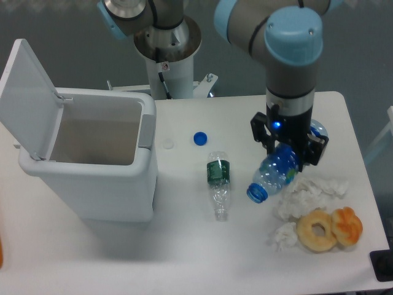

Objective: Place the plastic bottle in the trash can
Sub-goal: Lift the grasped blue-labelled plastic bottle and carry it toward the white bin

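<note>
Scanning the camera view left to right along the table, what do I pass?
trash can → small crushed bottle → plastic bottle held in the end effector → bagel → orange pastry.

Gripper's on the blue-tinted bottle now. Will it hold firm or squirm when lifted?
The plastic bottle looks empty, so probably light. Its thin wall may flex between the gripper fingers. It hangs tilted, neck down, so it might pivot.

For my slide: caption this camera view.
Gripper shut on the plastic bottle, tilted neck-down, with the trash can open.
</note>
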